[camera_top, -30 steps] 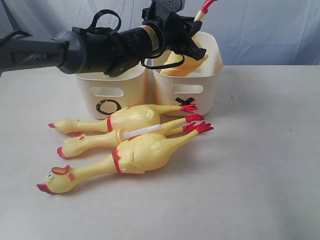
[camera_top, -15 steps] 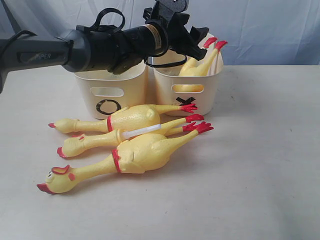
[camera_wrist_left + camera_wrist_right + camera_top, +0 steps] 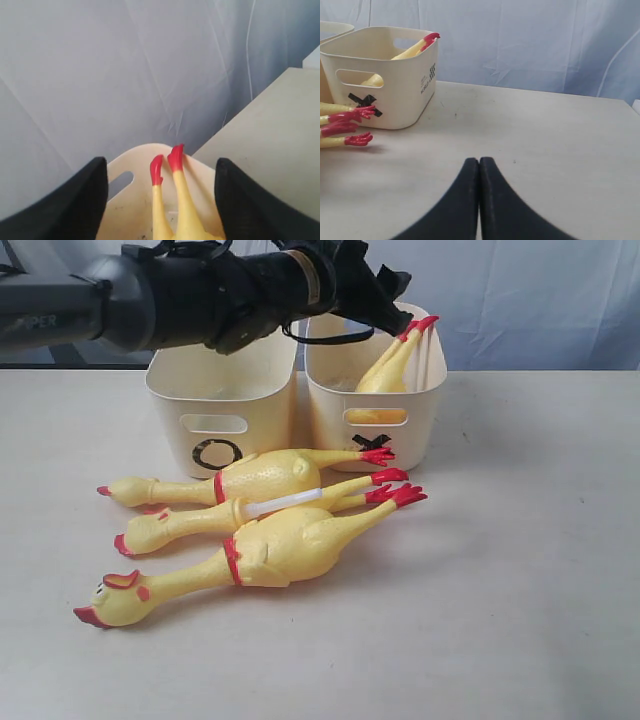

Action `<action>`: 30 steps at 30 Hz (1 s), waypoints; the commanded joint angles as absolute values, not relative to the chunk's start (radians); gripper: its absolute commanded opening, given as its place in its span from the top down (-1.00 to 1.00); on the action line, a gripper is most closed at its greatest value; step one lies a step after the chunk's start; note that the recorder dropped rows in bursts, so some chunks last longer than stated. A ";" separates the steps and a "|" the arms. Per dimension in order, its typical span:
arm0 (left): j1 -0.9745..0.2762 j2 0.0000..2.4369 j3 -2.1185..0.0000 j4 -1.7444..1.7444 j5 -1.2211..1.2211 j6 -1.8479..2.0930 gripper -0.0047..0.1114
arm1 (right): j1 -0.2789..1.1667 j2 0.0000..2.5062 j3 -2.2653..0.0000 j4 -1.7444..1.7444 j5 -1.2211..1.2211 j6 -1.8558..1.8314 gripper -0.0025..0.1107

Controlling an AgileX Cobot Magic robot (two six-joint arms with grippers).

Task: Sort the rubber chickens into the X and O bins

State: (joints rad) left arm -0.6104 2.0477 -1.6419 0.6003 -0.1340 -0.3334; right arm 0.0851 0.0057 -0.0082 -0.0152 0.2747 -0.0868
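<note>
Exterior view, and the left claw (image 3: pixel 388 302) hangs over the far side of the X bin (image 3: pixel 425 410), its dark arm reaching in from the left, above the O bin (image 3: pixel 255 400). Jaws are spread wide, gripping nothing! The left wrist view confirms it: both black fingers (image 3: pixel 85 200) stand apart, with two red feet between them and touching neither. Those feet belong to the binned chicken (image 3: pixel 385 368), which lies in the X bin, body down inside, legs slanting up, feet poking over the far right rim. The bins sit side by side at the far part of the table (image 3: pixel 520 590), O on the left, X on the right. Just in front of them three more birds lie close together on the table, heads left, red feet right: the far chicken (image 3: pixel 265 477), its feet covering part of the black X; the middle chicken (image 3: pixel 195 522); and the near chicken (image 3: pixel 280 548), head nearest us. Over to the right wrist view: the right claw (image 3: pixel 479 165) is high over the bare table, well to the right of the X bin, fingers pressed together, clenched on nothing.
</note>
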 commanded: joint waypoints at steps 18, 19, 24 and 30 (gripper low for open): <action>-0.691 1.697 -1.643 0.201 0.637 0.098 0.92 | 0.081 0.000 0.000 -0.014 0.268 -0.089 0.97; -0.691 1.686 -1.643 0.191 0.664 0.098 0.92 | 0.081 0.000 0.000 -0.014 0.268 -0.089 0.97; -0.691 1.597 -1.589 0.166 0.783 0.098 0.92 | 0.081 0.000 0.000 -0.014 0.268 -0.089 0.97; -0.691 1.371 -1.252 0.124 0.699 0.064 0.92 | 0.081 0.000 0.000 -0.014 0.268 -0.089 0.97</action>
State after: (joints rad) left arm -0.6890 1.4406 -1.3478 0.1434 0.7482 0.0899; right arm 0.0851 0.0057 -0.0082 -0.0152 0.2747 -0.0868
